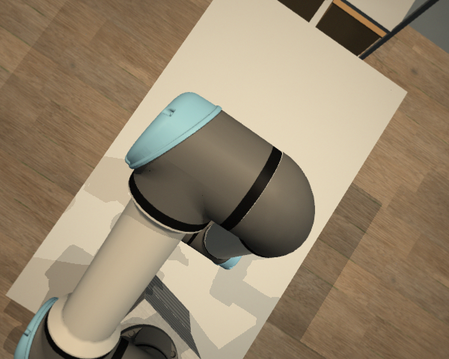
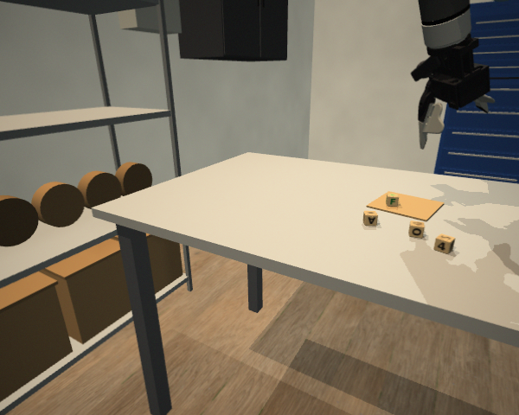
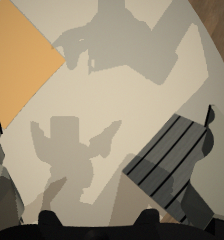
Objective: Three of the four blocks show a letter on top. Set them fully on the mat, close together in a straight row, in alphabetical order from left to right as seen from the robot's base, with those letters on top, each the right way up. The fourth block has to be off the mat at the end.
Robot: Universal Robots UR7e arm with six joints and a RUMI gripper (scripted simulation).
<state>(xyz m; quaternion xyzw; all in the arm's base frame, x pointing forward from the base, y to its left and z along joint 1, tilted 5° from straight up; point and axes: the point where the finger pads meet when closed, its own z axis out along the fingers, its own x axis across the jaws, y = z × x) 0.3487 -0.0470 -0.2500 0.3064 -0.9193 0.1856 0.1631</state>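
The end effector [image 2: 451, 119] hangs high in the air over the far right part of the worktop [image 2: 268, 209]. Its fingers are spread wide and there is nothing between them.

An orange mat [image 2: 419, 207] lies flat on the worktop. One block [image 2: 392, 199] sits on the mat near its left end. This block looks greenish and shows an F on the side seen from the exterior view.

Three more blocks sit on the worktop, off the mat. One block [image 2: 370, 218] is just beside the mat's near left corner and shows an upside-down A on its side. Another block [image 2: 416, 229] sits near the mat's front edge and shows an O on its side. The last block [image 2: 445, 244] is just to the right of that one and shows a 4 on its side. The tops of the blocks are too small to read.

From the top view, the big grey arm [image 1: 221, 181] hides the blocks and the mat.

From the wrist view, a corner of the mat [image 3: 19, 60] shows at the left, and the shadow of the end effector falls on the worktop.

A metal shelf rack [image 2: 168, 89] stands to the left of the worktop.
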